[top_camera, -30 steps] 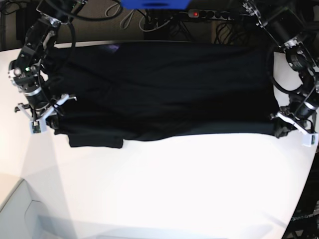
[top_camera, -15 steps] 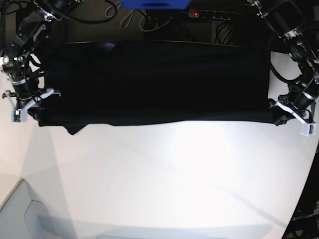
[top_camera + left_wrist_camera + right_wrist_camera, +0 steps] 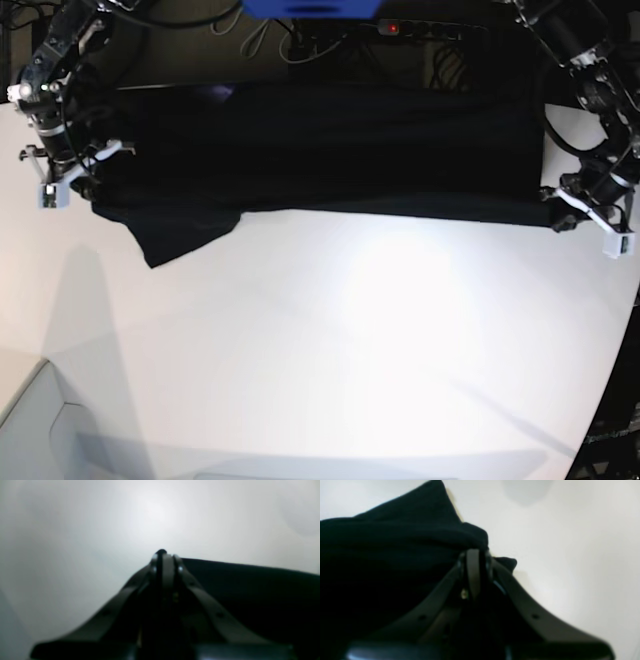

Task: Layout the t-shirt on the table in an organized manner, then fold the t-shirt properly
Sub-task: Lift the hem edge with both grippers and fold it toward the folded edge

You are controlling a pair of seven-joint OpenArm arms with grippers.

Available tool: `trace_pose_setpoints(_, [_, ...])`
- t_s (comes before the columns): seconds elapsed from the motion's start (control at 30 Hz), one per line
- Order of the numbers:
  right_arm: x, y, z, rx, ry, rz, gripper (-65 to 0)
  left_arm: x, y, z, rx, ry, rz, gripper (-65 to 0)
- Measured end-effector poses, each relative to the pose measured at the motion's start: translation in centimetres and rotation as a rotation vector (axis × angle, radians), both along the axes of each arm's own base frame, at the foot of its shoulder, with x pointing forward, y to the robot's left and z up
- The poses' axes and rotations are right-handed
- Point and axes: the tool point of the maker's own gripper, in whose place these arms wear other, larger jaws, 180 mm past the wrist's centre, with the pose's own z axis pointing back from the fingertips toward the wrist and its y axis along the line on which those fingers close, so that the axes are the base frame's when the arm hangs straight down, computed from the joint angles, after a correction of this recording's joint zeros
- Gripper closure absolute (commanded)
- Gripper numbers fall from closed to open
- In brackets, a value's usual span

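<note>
The black t-shirt (image 3: 330, 150) is stretched wide across the far part of the white table (image 3: 330, 340), and one sleeve (image 3: 178, 232) points down at its near left corner. In the base view my right gripper (image 3: 85, 186) stands at the shirt's left end, shut on bunched cloth (image 3: 425, 530); the wrist view shows its fingertips (image 3: 473, 557) pinched together. At the shirt's right end my left gripper (image 3: 553, 216) is shut on the hem corner. Its closed tips (image 3: 163, 555) show with black cloth (image 3: 250, 587) running off to the right. No print or label shows.
Behind the table lie a power strip with a red light (image 3: 392, 27), cables and a blue object (image 3: 310, 8). The table's edge curves away at the right (image 3: 610, 370). A grey surface (image 3: 35, 430) sits at the bottom left corner.
Both grippers have pulled the shirt toward the table's far edge. The right gripper swung out to the left and then back toward the far edge, and the sleeve now lies spread below the hem.
</note>
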Motion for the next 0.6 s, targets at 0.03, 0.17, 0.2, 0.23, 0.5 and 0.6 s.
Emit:
trace_pose_setpoints(0.03, [0.1, 0.0, 0.0, 0.002, -0.003, 0.000, 0.0, -0.3, 0.4, -0.1, 0.001, 0.013, 0.011, -0.1])
trace_pose_setpoints(0.17, [0.2, 0.9, -1.1, 0.042, 0.007, -0.003, 0.0, -0.8, 0.7, -0.4, 0.000, 0.038, 0.019, -0.1])
trace_pose_setpoints(0.2, [0.0, 1.1, -1.6, 0.053, 0.023, -0.004, 0.0, -0.9, 0.8, -0.4, 0.004, 0.042, 0.020, -0.1])
trace_pose_setpoints(0.23, [-0.1, 1.1, -1.9, 0.059, 0.030, -0.004, 0.0, -1.0, 0.8, -0.5, 0.007, 0.045, 0.020, -0.1])
trace_pose_setpoints(0.5, [-0.1, 2.9, -3.9, 0.104, 0.075, 0.036, 0.0, -3.0, -0.7, -4.0, -0.033, 0.151, -0.015, -0.1])
trace_pose_setpoints(0.6, [0.3, 3.5, -3.9, 0.107, 0.071, 0.054, 0.0, -2.9, -2.2, -5.8, -0.088, 0.179, -0.038, -0.1])
